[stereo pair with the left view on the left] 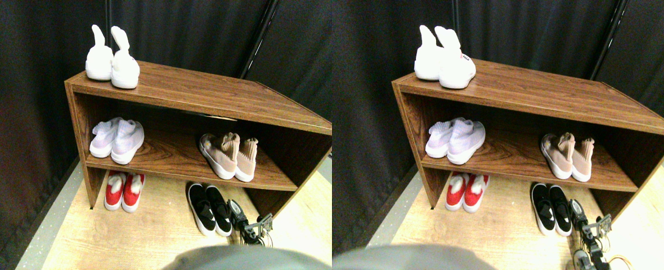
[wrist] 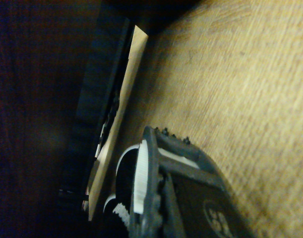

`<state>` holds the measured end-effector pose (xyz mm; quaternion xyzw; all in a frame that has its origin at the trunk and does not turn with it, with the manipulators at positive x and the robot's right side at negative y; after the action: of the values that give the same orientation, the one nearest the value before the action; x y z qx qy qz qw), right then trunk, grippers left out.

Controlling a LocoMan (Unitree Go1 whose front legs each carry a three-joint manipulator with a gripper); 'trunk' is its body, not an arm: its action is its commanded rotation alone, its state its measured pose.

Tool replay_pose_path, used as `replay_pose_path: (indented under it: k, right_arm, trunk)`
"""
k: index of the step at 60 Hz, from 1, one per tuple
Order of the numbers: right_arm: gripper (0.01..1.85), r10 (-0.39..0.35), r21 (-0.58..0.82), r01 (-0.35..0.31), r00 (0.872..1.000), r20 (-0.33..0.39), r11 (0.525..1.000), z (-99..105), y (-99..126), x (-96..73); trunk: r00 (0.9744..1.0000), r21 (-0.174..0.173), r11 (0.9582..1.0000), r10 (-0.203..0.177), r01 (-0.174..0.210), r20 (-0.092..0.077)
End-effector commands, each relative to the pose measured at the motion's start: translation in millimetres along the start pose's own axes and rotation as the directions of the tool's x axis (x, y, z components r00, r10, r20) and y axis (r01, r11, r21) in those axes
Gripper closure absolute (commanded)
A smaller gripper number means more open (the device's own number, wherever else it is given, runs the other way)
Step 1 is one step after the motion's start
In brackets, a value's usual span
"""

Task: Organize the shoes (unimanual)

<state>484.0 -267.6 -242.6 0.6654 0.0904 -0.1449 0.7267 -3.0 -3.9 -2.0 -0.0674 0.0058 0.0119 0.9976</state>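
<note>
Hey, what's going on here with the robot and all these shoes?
A legged robot is tidying shoes on a wooden rack. Its right gripper sits low on the floor beside the black slip-ons. White, lavender, pink and red pairs already sit neatly in pairs.

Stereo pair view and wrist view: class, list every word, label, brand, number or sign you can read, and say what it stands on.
No text can be read in either view.
White shoes on top of the wooden shelf: one shoe carries a small red and dark tag, seen only in the right half, too small to read.
The other shoes show no lettering.
</note>
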Motion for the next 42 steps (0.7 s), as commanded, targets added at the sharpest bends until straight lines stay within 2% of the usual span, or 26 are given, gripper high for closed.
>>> replay_pose_path:
  k: [1,15,29,36,38,42]
  right_arm:
    - [1.8,0.022,0.008,-0.022,0.999,-0.049,1.0,-10.0,5.2,-2.3]
    - [1.8,0.033,0.005,-0.033,0.998,-0.05,0.999,-13.4,4.2,-5.2]
    - [1.8,0.037,-0.018,-0.037,0.999,0.022,0.999,0.1,10.9,-9.4]
    - [1.8,0.089,-0.08,-0.089,0.996,-0.014,0.993,9.5,19.4,-11.8]
    - [1.8,0.086,-0.086,-0.087,0.996,-0.015,0.993,10.8,20.7,-12.4]
    - [1.8,0.104,-0.105,-0.106,0.994,-0.028,0.989,16.0,32.3,-20.3]
  trunk:
    - [0.9998,-0.015,0.9998,0.01,-0.01,-0.015]
    - [0.9999,-0.016,0.9999,0.006,-0.006,-0.011]
    - [1.0,-0.005,0.9999,-0.009,0.009,-0.004]
    - [0.9997,0.005,0.9998,-0.021,0.021,0.006]
    - [0.9996,0.008,0.9997,-0.025,0.025,0.01]
    - [0.9994,0.013,0.9994,-0.033,0.033,0.015]
